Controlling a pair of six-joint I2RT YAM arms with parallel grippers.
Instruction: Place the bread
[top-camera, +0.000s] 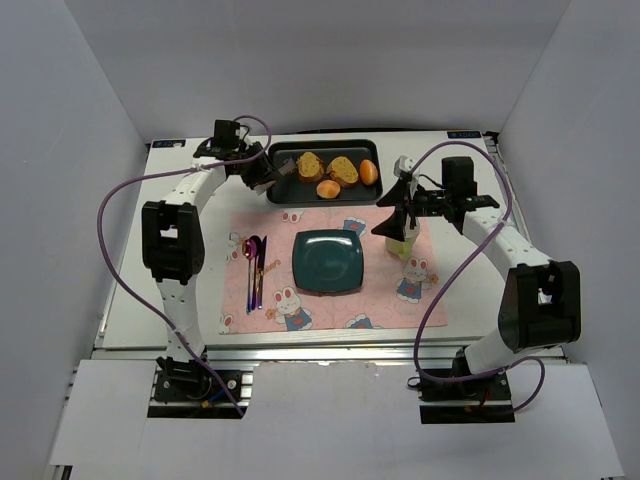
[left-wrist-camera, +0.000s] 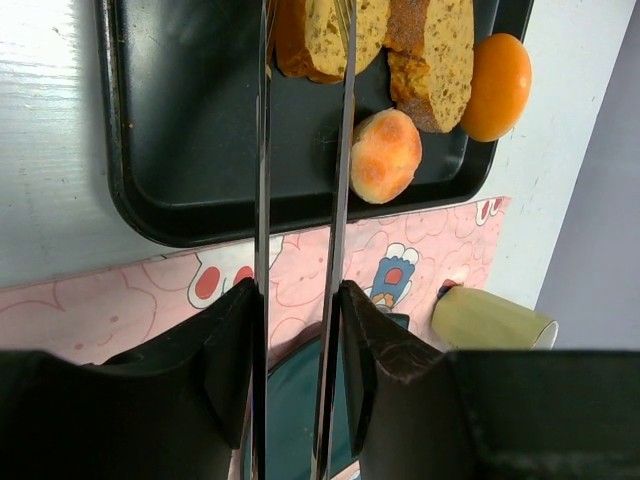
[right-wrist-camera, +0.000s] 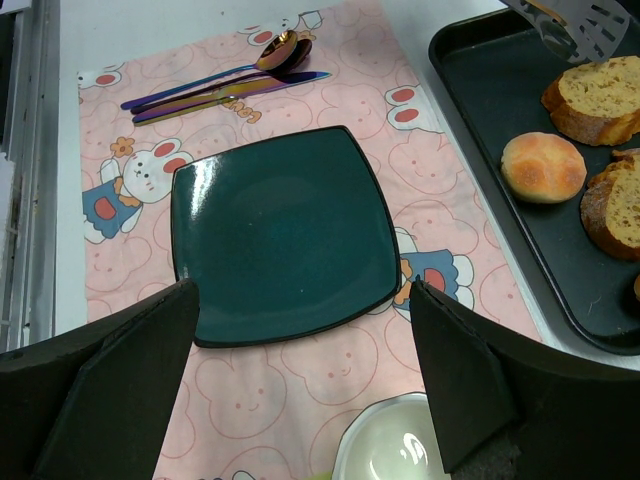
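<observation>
Left gripper (left-wrist-camera: 297, 300) clamping metal tongs (left-wrist-camera: 264, 150), tips sitting at the bread (left-wrist-camera: 320, 35) (upper frame, black tray (left-wrist-camera: 150, 150)), right gripper (right-wrist-camera: 300, 290) hovering right of teal plate (right-wrist-camera: 280, 230), fingers wide apart.

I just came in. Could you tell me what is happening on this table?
The left tool is shut on metal tongs, whose blades reach over a bread slice lying in the black tray. The slice is not yet on the teal plate, which is empty. The right tool hangs open to the right of that plate and holds nothing.
</observation>
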